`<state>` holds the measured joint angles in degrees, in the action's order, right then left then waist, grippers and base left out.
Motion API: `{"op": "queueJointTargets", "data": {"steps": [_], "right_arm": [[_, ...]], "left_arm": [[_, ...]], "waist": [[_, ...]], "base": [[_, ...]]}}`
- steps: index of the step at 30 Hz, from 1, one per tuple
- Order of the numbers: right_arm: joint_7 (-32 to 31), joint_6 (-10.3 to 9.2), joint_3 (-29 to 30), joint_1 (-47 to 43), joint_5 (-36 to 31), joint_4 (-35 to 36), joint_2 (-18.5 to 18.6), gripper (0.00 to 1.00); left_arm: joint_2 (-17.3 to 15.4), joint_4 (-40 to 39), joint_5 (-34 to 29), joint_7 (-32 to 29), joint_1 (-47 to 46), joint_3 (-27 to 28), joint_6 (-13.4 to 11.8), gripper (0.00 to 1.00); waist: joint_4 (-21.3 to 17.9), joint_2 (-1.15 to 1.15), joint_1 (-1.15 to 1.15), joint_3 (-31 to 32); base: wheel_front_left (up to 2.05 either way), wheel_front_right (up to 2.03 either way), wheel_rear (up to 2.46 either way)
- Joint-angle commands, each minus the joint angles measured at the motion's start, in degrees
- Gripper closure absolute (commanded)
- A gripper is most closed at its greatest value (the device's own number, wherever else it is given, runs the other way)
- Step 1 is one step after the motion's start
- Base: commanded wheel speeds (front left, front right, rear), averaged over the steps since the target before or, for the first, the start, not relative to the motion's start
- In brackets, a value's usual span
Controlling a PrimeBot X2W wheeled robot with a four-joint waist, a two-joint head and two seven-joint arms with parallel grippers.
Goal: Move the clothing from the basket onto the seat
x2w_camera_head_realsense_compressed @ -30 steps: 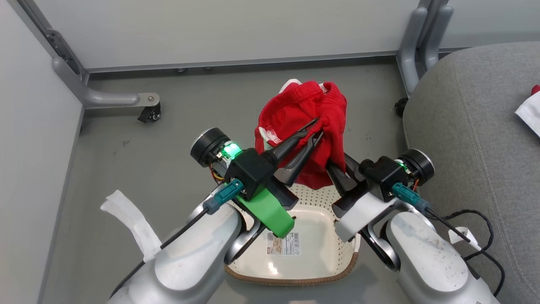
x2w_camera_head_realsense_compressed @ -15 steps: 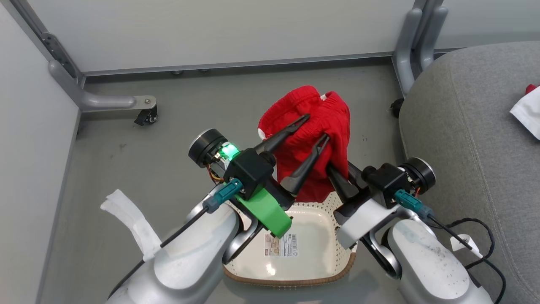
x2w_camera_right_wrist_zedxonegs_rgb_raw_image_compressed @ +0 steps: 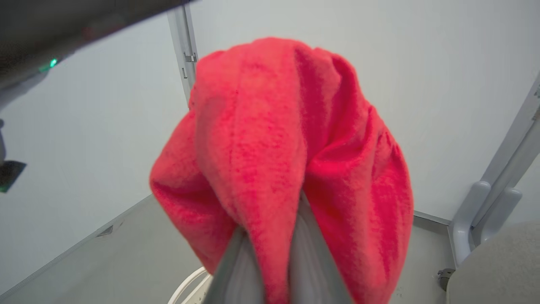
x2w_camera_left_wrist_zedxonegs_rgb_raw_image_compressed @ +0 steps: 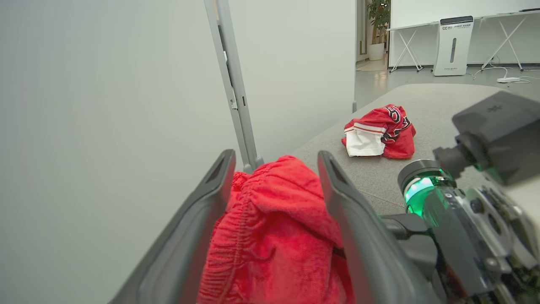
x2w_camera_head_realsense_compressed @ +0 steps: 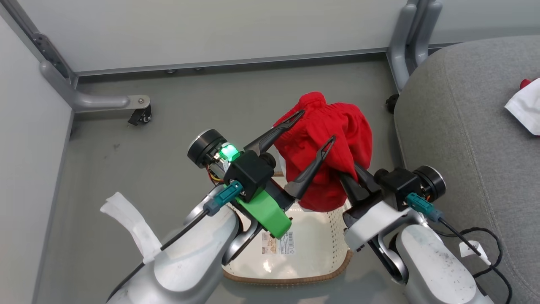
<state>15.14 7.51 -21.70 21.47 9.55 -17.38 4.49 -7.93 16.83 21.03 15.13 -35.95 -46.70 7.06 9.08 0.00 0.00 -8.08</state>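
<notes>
Above basket (x2w_camera_head_realsense_compressed: 291,280) | shorts (x2w_camera_head_realsense_compressed: 333,139) hang lengthwise down, seemingly | right jaws pinch them | left jaws wide

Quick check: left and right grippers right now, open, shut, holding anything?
Left gripper: open, one finger on each side of the red shorts, not clamped on them.
Right gripper: shut on the red shorts.

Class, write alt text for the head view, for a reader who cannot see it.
Red shorts hang bunched from the shut right gripper above a cream basket, with the left gripper open around them. At right, a grey seat bears a jersey.
</notes>
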Motion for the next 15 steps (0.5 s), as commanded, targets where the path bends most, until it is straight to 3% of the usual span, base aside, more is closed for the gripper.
{"op": "queueJointTargets", "data": {"steps": [1,15], "right_arm": [[0.0,-0.04,0.73,-1.24,0.09,0.4,-0.01,1.0],[0.0,-0.04,8.28,-4.41,-0.96,4.12,-1.28,1.0]], "left_arm": [[-0.25,-0.05,-0.39,0.01,0.87,0.11,-0.08,0.0],[-1.94,-0.7,-2.0,0.0,1.18,-0.16,-0.03,0.0]], "waist": [[-0.73,0.0,0.0,-0.36],[-11.12,0.0,0.0,-4.04]], "base": [[0.0,0.0,0.0],[0.0,0.0,0.0]]}}
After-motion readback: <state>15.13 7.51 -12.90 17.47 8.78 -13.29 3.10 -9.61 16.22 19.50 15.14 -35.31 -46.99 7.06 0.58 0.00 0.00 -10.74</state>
